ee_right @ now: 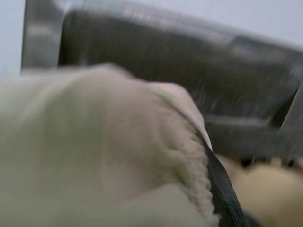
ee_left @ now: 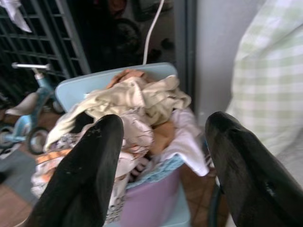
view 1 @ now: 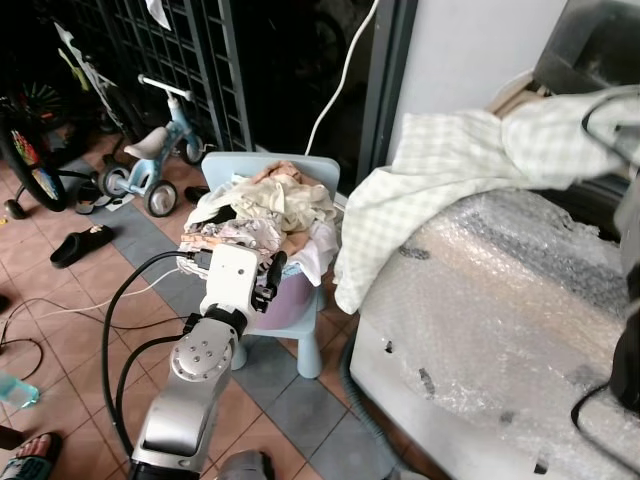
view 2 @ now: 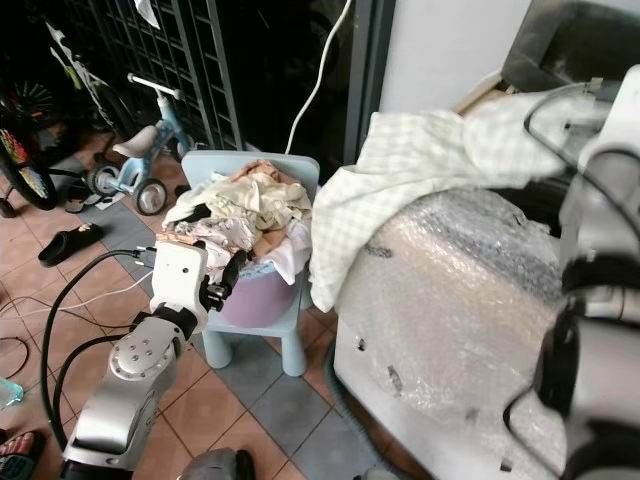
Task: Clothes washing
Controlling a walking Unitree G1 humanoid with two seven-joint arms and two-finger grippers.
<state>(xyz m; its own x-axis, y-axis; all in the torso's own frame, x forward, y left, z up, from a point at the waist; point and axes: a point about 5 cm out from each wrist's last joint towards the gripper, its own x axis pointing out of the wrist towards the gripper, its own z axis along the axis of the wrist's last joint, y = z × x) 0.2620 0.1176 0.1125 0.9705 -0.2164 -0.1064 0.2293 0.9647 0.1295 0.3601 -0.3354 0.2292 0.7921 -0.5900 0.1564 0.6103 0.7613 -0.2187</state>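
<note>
The left arm (view 1: 190,385) is a silver tube with a round joint housing studded by a ring of small screws. Above it sits a boxy white wrist block (view 1: 231,277), with black cables (view 1: 118,320) looping from it back along the arm. The left gripper (ee_left: 163,156) carries two thick, glossy black fingers (ee_left: 85,175), rounded at the tips. The right arm (view 2: 590,350) is silver with black joint bands and thin black cables.

Both head views look forward and down from above, sharing the laundry basket (view 1: 262,268) and checked cloth (view 2: 420,175). The left wrist camera looks along its pincer (ee_left: 163,161) at that basket, just ahead. The right wrist camera sits pressed close against blurred cloth.
</note>
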